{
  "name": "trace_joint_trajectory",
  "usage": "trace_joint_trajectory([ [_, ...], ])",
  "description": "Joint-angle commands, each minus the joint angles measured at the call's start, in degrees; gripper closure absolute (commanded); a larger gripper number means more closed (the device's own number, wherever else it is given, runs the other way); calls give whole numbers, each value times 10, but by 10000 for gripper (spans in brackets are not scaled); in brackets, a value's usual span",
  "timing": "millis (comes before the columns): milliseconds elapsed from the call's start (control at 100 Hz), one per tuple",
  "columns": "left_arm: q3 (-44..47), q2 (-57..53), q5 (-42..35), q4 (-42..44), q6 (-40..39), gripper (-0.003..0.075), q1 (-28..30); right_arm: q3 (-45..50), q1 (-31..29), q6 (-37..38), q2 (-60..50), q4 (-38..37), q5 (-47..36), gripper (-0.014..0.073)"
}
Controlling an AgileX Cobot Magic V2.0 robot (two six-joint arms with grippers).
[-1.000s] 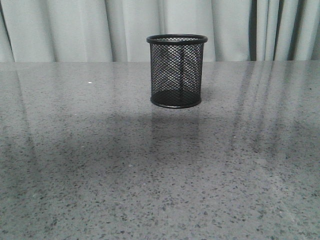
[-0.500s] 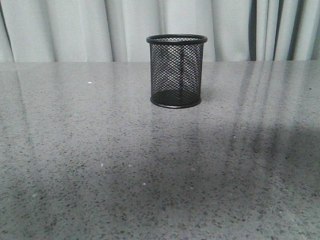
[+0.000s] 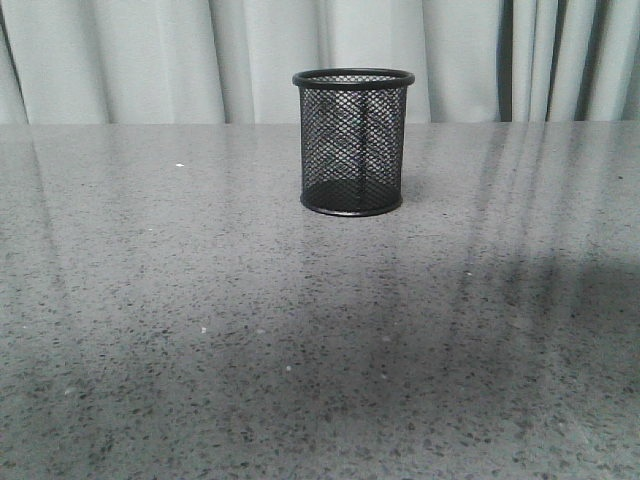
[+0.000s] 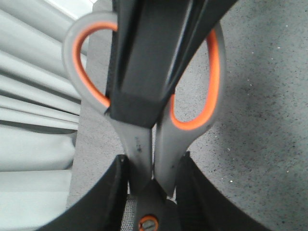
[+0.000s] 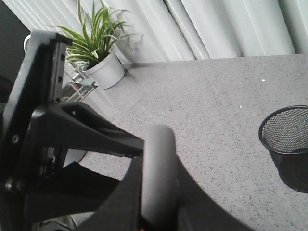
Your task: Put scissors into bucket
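While one bucket (image 3: pixel 353 142) stands near the worktop's far edge, the left gripper (image 4: pixel 151 185) clamps one scissors (image 4: pixel 149 110); the right gripper's (image 5: pixel 156 192) jaw state is unclear.

black mesh bucket (image 3: pixel 353 143) upright on grey speckled table (image 3: pixel 200 330), pale curtain (image 3: pixel 150 60) behind

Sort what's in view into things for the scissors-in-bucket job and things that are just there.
For the job:
- scissors, clamped in the left gripper
- bucket, upright on the table

Just there:
- potted plant
- curtain behind the table
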Motion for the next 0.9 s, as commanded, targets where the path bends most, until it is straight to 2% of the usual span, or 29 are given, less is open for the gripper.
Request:
trace_joint_trajectory([
  [0, -19, -21, -23, 1, -27, 414, 12, -16, -3, -22, 2, 16, -30, 657],
  [70, -19, -22, -23, 1, -45, 279, 29, -16, -3, -24, 4, 16, -32, 657],
  [150, -19, -27, -24, 1, -65, 207, 60, -16, -3, -24, 16, 16, -34, 657],
  [270, -19, -40, -25, 1, -151, 208, 137, -21, -3, -24, 43, 16, -59, 657],
  [390, -19, -65, -9, 0, -221, 208, 225, -61, -3, -25, 95, 5, -38, 636],
  [470, -19, -88, 10, 0, -224, 208, 281, -110, -3, -25, 133, -29, -36, 637],
  [620, -19, -131, 41, -3, -224, 208, 380, -207, -3, 17, 196, -152, 1, 637],
  [760, -19, -162, 45, -16, -223, 208, 446, -286, 10, 53, 248, -239, 20, 637],
  [890, -19, -182, 45, -16, -223, 208, 483, -342, 44, 71, 296, -303, 49, 637],
])
